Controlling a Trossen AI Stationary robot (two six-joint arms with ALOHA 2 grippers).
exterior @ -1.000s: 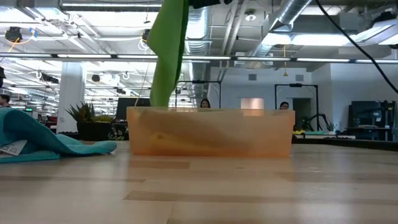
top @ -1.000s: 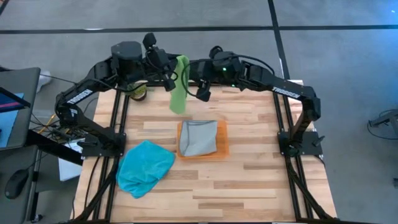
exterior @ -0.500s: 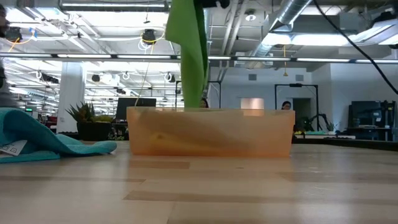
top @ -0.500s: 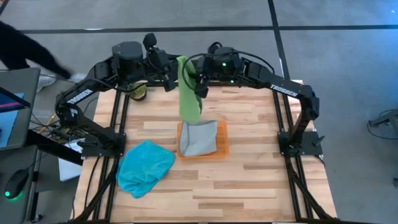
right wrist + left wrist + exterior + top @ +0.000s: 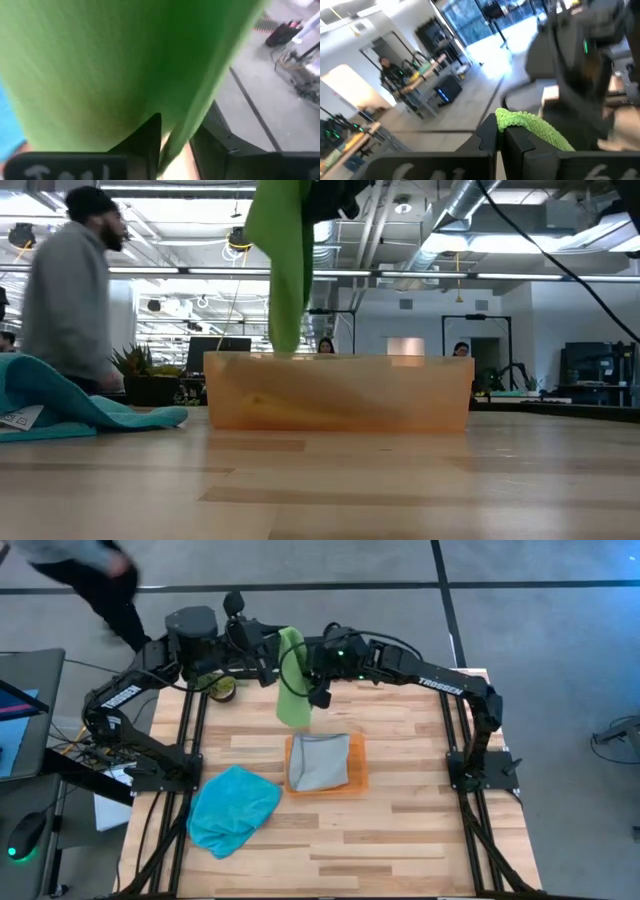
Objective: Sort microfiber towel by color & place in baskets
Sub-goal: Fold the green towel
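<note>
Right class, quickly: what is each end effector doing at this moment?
Left end effector: shut on the green towel, holding it above the table.
Right end effector: closing around the same towel; grip cannot be told.

I worked in a large open robotics lab or industrial workspace. My wooden bench (image 5: 400,800) stood on a bare grey concrete floor (image 5: 560,630). Overhead ran exposed ducts (image 5: 470,205) and strip lights (image 5: 190,272). Beyond were workstations with monitors (image 5: 215,345), more equipment racks (image 5: 585,370), and a person (image 5: 70,290) walking past.
</note>
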